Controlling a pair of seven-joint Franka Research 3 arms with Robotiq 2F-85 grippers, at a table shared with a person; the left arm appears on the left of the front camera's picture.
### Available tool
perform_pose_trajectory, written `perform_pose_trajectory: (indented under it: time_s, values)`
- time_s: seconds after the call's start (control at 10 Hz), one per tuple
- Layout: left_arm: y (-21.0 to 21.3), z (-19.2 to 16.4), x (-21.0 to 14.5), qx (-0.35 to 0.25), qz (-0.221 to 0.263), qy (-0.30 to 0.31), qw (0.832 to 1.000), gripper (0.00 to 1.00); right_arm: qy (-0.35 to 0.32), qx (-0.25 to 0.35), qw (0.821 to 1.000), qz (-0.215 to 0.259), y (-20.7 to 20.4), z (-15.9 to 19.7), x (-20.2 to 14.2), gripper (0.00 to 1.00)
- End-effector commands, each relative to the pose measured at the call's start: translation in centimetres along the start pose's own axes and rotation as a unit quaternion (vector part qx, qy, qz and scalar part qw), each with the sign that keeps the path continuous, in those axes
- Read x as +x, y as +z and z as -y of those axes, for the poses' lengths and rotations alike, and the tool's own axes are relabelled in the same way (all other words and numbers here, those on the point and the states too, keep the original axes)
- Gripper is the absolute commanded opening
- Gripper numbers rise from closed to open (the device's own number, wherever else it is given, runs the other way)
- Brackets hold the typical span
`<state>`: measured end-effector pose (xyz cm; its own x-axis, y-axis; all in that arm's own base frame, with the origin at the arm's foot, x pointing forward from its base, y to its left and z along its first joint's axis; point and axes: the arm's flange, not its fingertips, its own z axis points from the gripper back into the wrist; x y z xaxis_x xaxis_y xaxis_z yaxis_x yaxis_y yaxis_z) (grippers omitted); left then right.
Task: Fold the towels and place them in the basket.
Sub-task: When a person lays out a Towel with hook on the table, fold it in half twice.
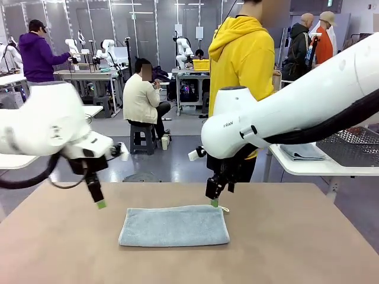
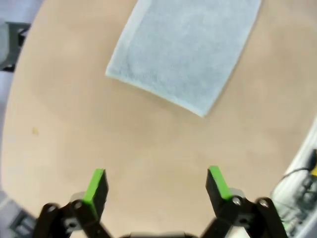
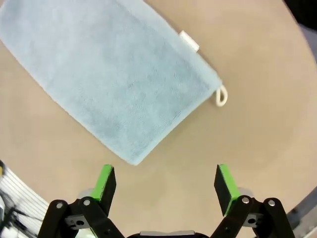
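Note:
A pale grey-blue towel (image 1: 174,226) lies folded into a flat rectangle on the tan table, near the middle. My left gripper (image 1: 99,200) hangs open well above the table, off the towel's far left corner. My right gripper (image 1: 215,199) hangs open above its far right corner. In the left wrist view the towel (image 2: 185,54) lies ahead of the empty, open left gripper (image 2: 157,183). The right wrist view shows the towel (image 3: 109,79) with its white label (image 3: 188,41) and corner loop (image 3: 221,96), beyond the open right gripper (image 3: 166,186). The dark grey basket (image 1: 350,145) stands on a white side table at the right.
A folded pale cloth (image 1: 302,152) lies next to the basket on the side table (image 1: 308,168). A person in a yellow hoodie (image 1: 240,59) stands at the table's far side. Bare tabletop (image 1: 296,236) surrounds the towel.

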<state>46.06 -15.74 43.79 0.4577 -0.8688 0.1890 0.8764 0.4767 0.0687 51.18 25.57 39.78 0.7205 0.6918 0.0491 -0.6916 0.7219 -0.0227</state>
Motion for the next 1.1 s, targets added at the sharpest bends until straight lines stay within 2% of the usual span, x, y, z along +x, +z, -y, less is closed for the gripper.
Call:
perform_pose_trajectory:
  time_s: [0.0, 0.4, 0.6, 0.7, 1.0]
  values:
    - [2.1, 2.7, -4.7, 0.006, 0.039, 0.058, 0.998, 1.0, -0.104, 0.006, 0.994, 0.021, -1.2, -0.9, -1.6, 1.0]
    - [4.4, 7.1, -11.5, 0.012, 0.07, 0.119, 0.99, 1.0, -0.242, 0.006, 0.97, 0.017, -2.9, -0.8, -2.8, 1.0]
    - [4.8, 7.9, -12.9, 0.02, 0.083, 0.124, 0.989, 1.0, -0.266, -0.008, 0.964, 0.005, -3.0, -0.8, -2.7, 1.0]
    - [5.5, 5.2, -10.7, 0.009, 0.076, 0.115, 0.99, 1.0, -0.229, 0.012, 0.973, 0.005, -2.9, -0.2, -2.6, 1.0]
    - [5.5, 5.2, -10.7, 0.009, 0.076, 0.115, 0.99, 1.0, -0.229, 0.012, 0.973, 0.005, -2.9, -0.2, -2.6, 1.0]
